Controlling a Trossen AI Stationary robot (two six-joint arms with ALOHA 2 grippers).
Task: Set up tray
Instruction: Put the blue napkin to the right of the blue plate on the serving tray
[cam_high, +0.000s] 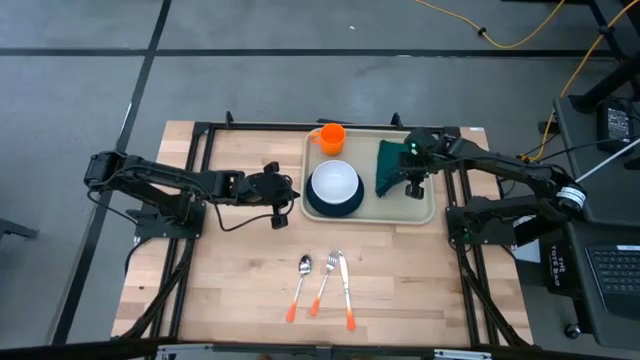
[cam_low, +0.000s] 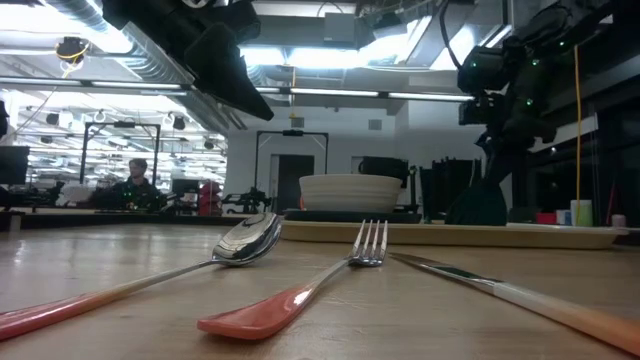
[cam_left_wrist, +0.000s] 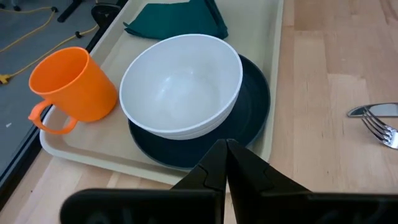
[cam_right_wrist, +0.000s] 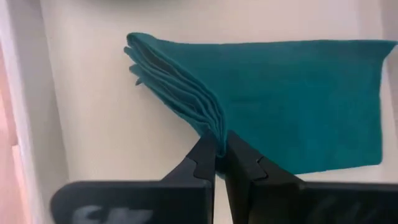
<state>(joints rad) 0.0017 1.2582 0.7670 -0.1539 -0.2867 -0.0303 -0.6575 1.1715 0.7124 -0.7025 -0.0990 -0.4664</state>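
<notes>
**Right gripper pinched the napkin on the tray; cutlery lay off the tray, nearer the left arm**

The right gripper (cam_right_wrist: 220, 157) sat low over the right-hand part of the tray (cam_high: 427, 215), its two fingers closed on a folded edge of the dark green napkin (cam_right_wrist: 292, 99). The cloth spread out ahead of the fingertips and to one side, lying flat on the tray floor, with its long side running along the tray's short edge.

The left gripper (cam_left_wrist: 225, 163) was fully closed on nothing. It hovered just outside the tray's left rim, pointing across it. Directly ahead of its tips stood the white bowl (cam_left_wrist: 181, 84) on the dark teal plate (cam_left_wrist: 258, 99), with the orange cup (cam_high: 331, 136) beyond and to one side, in the tray's far corner.

The tray itself was the wide beige rectangle between the two grippers, its long axis running from one arm to the other.

A spoon (cam_high: 300, 285), fork (cam_high: 325, 279) and knife (cam_high: 346, 290) lay side by side on the bare wooden table (cam_high: 230, 290), well apart from the tray, handles pointing away from it. Judging by position, they sat to the side of the left gripper, somewhat nearer to it than to the right one, so the left arm seemed better placed to fetch them.
</notes>
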